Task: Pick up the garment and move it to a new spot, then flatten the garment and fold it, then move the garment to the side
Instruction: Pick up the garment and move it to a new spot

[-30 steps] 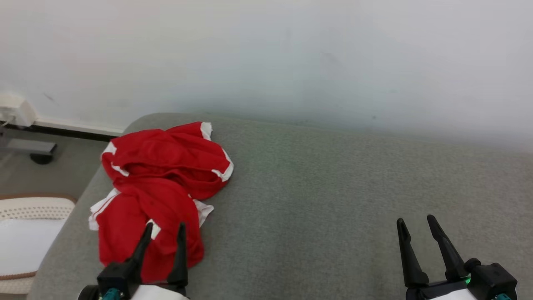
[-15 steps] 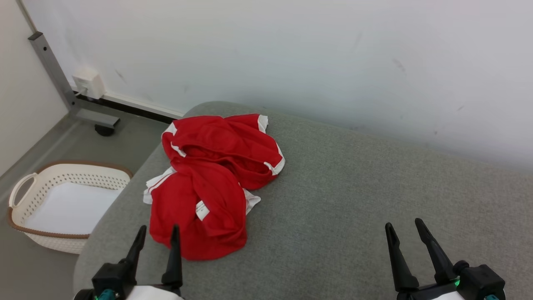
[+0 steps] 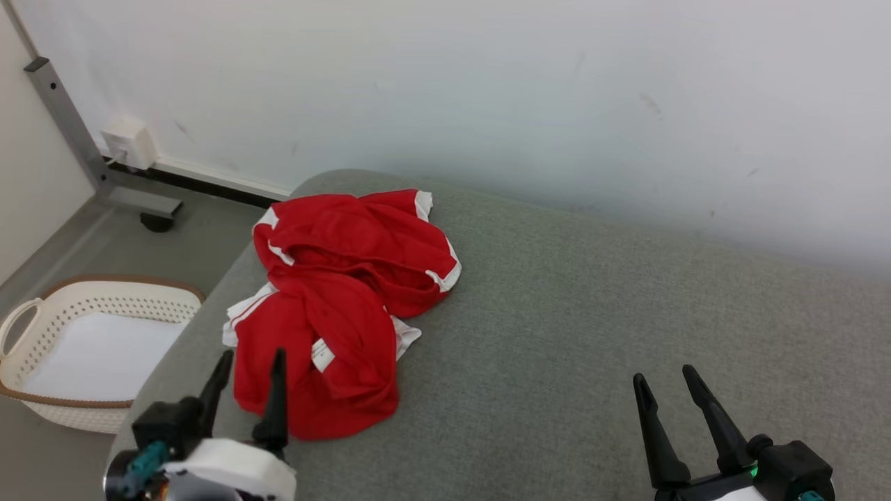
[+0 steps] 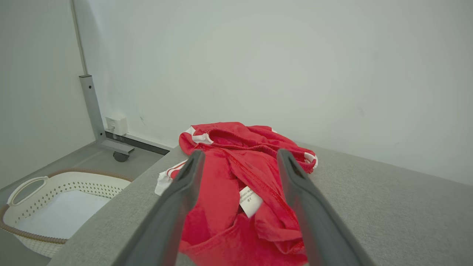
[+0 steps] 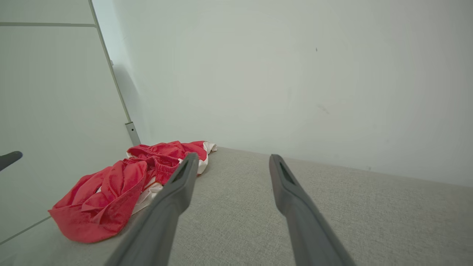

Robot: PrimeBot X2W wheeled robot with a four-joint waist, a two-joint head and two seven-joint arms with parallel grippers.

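my left gripper (image 3: 251,356): spread wide, empty, tips over the near edge of the red garment (image 3: 348,278) | my right gripper (image 3: 664,376): spread, empty, over bare grey bench (image 3: 592,313), well apart | garment: crumpled at bench's left end | cut off: white basket (image 3: 42,327) at head view's edge | white label (image 4: 250,200) on garment: print too small to read

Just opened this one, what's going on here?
A two-armed robot faces a crumpled red garment lying at the left end of a grey cushioned surface. Its left gripper, open, points at the garment's near edge without gripping it; the right gripper hangs open over bare cushion. A white basket sits on the floor. Nothing lifted yet.
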